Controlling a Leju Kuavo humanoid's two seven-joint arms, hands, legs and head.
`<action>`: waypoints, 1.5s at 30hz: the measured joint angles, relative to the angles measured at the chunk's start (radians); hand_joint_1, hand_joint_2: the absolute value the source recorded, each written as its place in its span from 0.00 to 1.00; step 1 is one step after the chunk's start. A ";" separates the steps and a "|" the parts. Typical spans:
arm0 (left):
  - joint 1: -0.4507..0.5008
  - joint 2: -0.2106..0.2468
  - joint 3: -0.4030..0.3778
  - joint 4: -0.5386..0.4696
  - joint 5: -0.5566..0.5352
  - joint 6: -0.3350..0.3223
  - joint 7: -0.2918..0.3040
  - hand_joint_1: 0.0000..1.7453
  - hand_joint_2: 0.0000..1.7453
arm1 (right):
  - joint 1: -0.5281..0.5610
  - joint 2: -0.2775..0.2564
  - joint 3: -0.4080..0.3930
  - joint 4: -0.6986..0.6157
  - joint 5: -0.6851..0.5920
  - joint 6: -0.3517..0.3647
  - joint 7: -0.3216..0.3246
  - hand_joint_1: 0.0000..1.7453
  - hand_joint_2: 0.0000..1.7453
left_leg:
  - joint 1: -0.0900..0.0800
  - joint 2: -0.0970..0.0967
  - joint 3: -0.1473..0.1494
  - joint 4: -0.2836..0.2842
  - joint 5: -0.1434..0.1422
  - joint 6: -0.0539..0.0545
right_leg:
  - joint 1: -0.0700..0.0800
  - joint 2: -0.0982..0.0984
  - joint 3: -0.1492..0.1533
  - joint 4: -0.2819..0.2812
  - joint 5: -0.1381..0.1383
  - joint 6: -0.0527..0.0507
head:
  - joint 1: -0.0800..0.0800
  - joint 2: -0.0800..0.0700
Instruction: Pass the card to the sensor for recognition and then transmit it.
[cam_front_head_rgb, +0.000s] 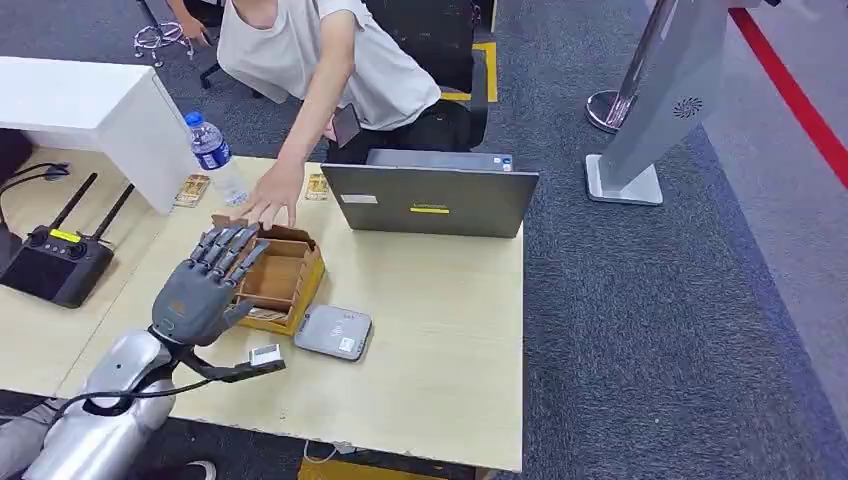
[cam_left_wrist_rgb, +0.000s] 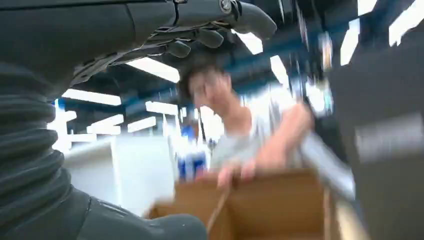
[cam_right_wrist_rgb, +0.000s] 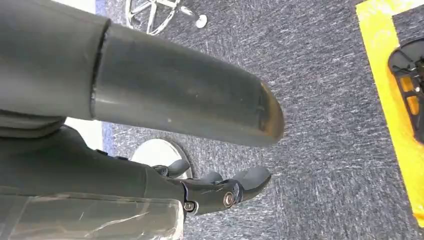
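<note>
My left hand (cam_front_head_rgb: 205, 285) hovered over the near-left corner of the wooden box (cam_front_head_rgb: 275, 280), fingers spread and holding nothing. I could make out a card inside that box. One flat grey sensor (cam_front_head_rgb: 333, 332) lay touching the box's right side. A person's hand (cam_front_head_rgb: 268, 198) rested at its far rim. My right hand (cam_right_wrist_rgb: 220, 187) hung above carpet, fingers extended, empty.
</note>
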 joint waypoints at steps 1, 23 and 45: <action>0.013 -0.016 0.000 -0.016 -0.005 0.068 -0.013 0.00 1.00 | -0.001 0.000 0.000 0.000 0.000 -0.001 0.002 0.00 0.00 | 0.000 0.000 0.000 0.000 0.000 0.000 | 0.000 0.000 0.000 0.000 0.000 0.000 | 0.000 0.000; 0.136 0.135 -0.013 -0.129 0.095 -0.366 -0.022 0.00 1.00 | 0.002 0.000 -0.006 0.000 0.000 0.005 -0.005 0.00 0.00 | 0.001 0.002 0.000 0.000 -0.001 0.001 | 0.000 0.001 0.000 0.000 -0.001 0.000 | 0.000 0.000; -0.050 0.003 -0.018 0.100 -0.037 -0.230 0.092 0.00 1.00 | 0.000 0.000 -0.006 0.000 0.000 0.014 -0.003 0.00 0.00 | 0.000 0.001 0.001 0.000 -0.001 0.001 | 0.000 0.001 0.000 0.000 0.000 0.000 | 0.000 0.000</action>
